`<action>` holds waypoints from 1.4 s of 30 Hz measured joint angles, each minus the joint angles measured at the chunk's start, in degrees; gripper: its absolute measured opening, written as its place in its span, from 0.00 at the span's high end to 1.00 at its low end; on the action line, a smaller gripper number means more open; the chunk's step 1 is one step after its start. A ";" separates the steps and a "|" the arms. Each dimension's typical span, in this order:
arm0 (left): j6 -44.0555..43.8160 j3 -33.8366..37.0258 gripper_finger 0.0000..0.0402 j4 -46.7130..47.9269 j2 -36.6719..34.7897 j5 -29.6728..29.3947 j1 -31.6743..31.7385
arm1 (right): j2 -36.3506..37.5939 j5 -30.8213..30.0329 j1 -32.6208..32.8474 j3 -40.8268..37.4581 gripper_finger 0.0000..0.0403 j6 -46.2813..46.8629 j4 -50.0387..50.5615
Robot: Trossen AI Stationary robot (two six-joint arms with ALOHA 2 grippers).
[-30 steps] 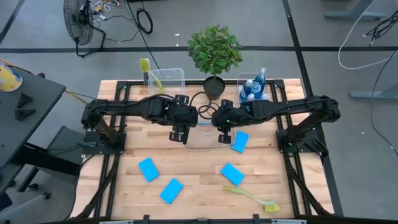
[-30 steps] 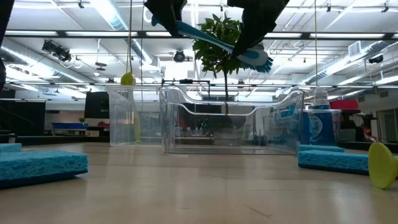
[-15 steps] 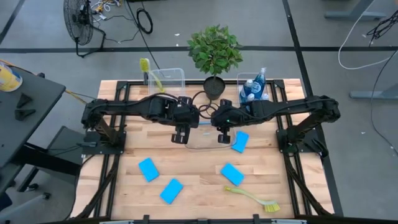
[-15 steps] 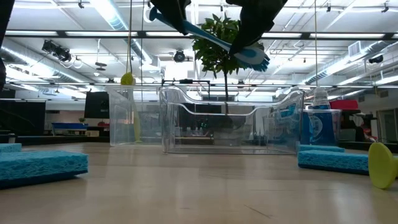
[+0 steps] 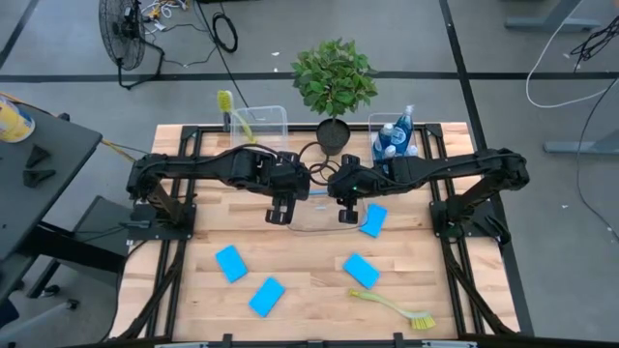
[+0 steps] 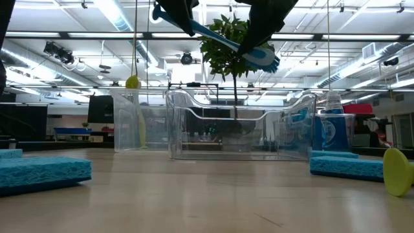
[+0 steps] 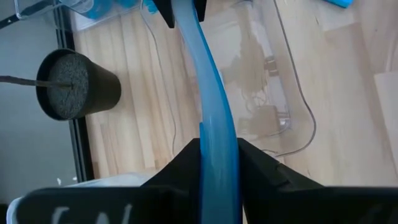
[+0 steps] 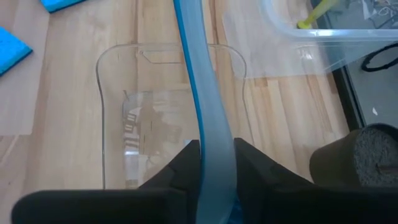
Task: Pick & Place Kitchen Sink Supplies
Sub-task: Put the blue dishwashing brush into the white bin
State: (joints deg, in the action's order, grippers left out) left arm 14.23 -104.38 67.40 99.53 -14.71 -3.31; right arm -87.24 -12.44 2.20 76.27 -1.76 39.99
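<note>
A blue dish brush (image 6: 220,40) hangs in the air between both grippers, above a clear bin (image 5: 315,215) at the table's middle. Its head (image 6: 264,59) points toward the right and sits lower than its handle end (image 6: 157,11). My left gripper (image 5: 280,207) is shut on the handle. My right gripper (image 5: 348,207) is shut on it nearer the head. Several blue sponges (image 5: 231,262) (image 5: 266,296) (image 5: 361,270) lie flat on the wood. A yellow-green brush (image 5: 395,308) lies near the front right. My left gripper pinches the blue brush's handle (image 7: 217,146) between its two fingers, near the free end. The fingers slant down from the table's left and lie across the handle, which is lifted clear. My right gripper pinches the same handle (image 8: 214,155) between its two fingers, toward the head end. It slants down from the table's right, fingers across the handle. The brush tilts, head lower, clear of the bin.
A potted plant (image 5: 334,82) stands at the far middle. A clear bin (image 5: 263,124) with a yellow-green brush is at the far left. Another bin (image 5: 395,140) with blue bottles is at the far right. A fourth sponge (image 5: 373,219) lies beside the middle bin.
My left gripper has closed onto the brush's handle end and turned a little. That end has risen slightly, while the head end in my right gripper has stayed about where it was.
</note>
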 joint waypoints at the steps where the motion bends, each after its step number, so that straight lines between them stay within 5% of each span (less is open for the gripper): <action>1: 0.03 0.00 0.80 0.04 0.00 -0.05 0.00 | 0.00 0.02 0.00 0.00 0.79 -0.04 0.00; 10: -0.03 -0.04 0.80 1.68 -1.60 -0.50 -0.15 | 2.13 -0.18 0.24 0.00 0.70 -0.15 -0.80; 20: -2.15 -0.07 0.80 12.05 -5.66 -5.12 -0.11 | 13.26 -0.90 0.24 0.00 0.68 4.00 -1.30; 30: -17.13 -0.04 0.79 20.56 -10.84 -17.62 3.24 | 21.51 -6.69 0.24 0.00 0.71 5.79 -2.08; 42: -28.79 -0.02 0.79 17.09 -11.39 -24.36 13.82 | 21.72 -7.06 0.24 0.00 0.75 5.79 -3.80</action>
State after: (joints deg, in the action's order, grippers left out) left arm -14.56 -104.40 84.48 88.14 -39.07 10.50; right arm -65.52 -19.51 2.44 76.27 4.03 36.19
